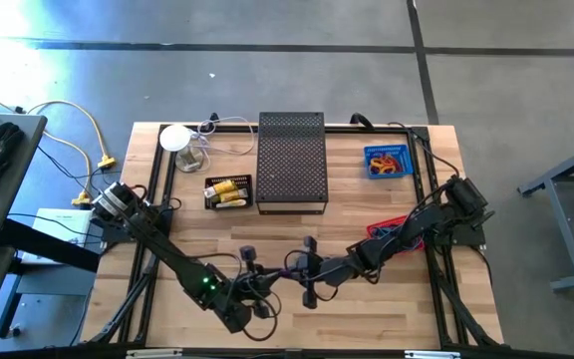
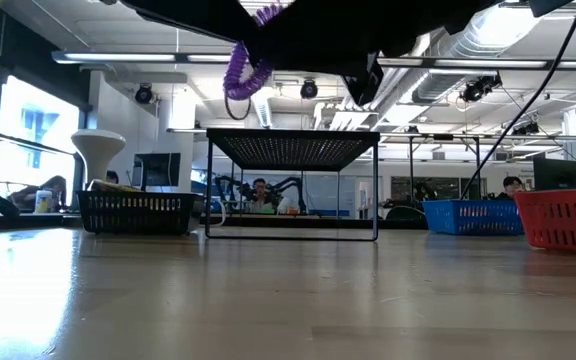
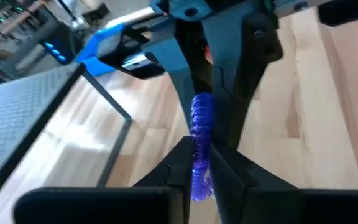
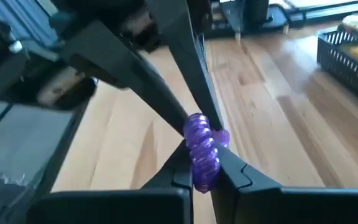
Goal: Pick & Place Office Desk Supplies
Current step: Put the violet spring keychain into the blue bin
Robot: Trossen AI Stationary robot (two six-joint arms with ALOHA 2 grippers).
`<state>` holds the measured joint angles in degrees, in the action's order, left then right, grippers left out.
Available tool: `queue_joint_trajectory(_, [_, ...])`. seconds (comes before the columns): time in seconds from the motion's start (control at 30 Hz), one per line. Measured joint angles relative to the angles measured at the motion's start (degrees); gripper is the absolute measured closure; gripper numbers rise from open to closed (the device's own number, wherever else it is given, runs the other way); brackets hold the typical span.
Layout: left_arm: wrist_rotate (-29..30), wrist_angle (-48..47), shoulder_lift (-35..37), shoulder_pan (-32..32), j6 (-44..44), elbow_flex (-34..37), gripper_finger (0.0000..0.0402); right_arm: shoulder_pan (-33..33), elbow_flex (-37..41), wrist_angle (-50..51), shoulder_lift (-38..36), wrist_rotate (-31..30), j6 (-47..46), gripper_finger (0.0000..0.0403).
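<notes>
A purple spiral coil band [image 4: 201,149] is held off the table between both grippers over the near middle of the table. In the low view the band [image 2: 242,76] hangs under the dark arms, well above the wood. My left gripper [image 3: 197,173] is shut on it, reaching in from the near left. My right gripper [image 4: 202,169] is also shut on it, reaching in from the right. In the high view the two grippers meet at the band [image 1: 291,263]. Yellow pieces lie in a black basket [image 1: 227,191]. My left gripper pinches the purple band's one end [image 3: 199,163] between its two fingers; the band stands up past the fingertips toward the other arm's fingers, clear of the table. My right gripper pinches the band's other side [image 4: 205,163] between its two fingers, level from the table's right, and the left gripper's fingers [image 4: 185,93] meet the coil from the opposite side.
A black mesh riser [image 1: 292,160] stands at the far middle. A blue basket [image 1: 387,162] with coloured items sits far right, a red basket [image 1: 389,227] at the right, a white object [image 1: 177,138] far left. People sit in the room behind the table.
</notes>
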<state>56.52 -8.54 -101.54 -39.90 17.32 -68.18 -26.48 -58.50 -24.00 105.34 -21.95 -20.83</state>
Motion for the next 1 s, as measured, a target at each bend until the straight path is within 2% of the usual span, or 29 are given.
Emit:
queue_joint_trajectory(0.17, [-3.8,0.0,0.0,0.1,0.0,0.0,0.0311,0.0,0.0,6.8,0.0,0.0,-2.2,0.039])
queue_joint_trajectory(0.33, [-4.7,0.0,0.0,0.4,-0.2,0.0,0.0264,-0.9,-0.1,15.4,-1.3,-1.0,-6.2,0.039])
queue_joint_trajectory(0.5, [-5.1,0.0,0.0,0.4,-0.2,0.0,0.0248,-2.9,-1.0,30.1,-4.8,-9.8,-11.3,0.039])
queue_joint_trajectory(0.63, [-10.5,0.0,0.0,0.3,0.1,0.0,0.0247,-4.6,-1.2,40.3,-9.4,-17.2,-16.2,0.0389])
queue_joint_trajectory(0.73, [-15.2,0.0,0.0,0.2,0.1,0.0,0.0247,-5.8,-1.2,50.8,-13.3,-23.6,-27.1,0.039])
queue_joint_trajectory(0.83, [-18.4,0.0,0.0,0.2,0.3,0.0,0.0247,-6.6,-1.2,64.7,-17.1,-27.5,-39.0,0.039])
queue_joint_trajectory(1.0, [-20.9,0.0,0.0,0.2,0.3,0.0,0.0247,-4.9,-1.2,85.3,-20.7,-33.2,-57.0,0.039])
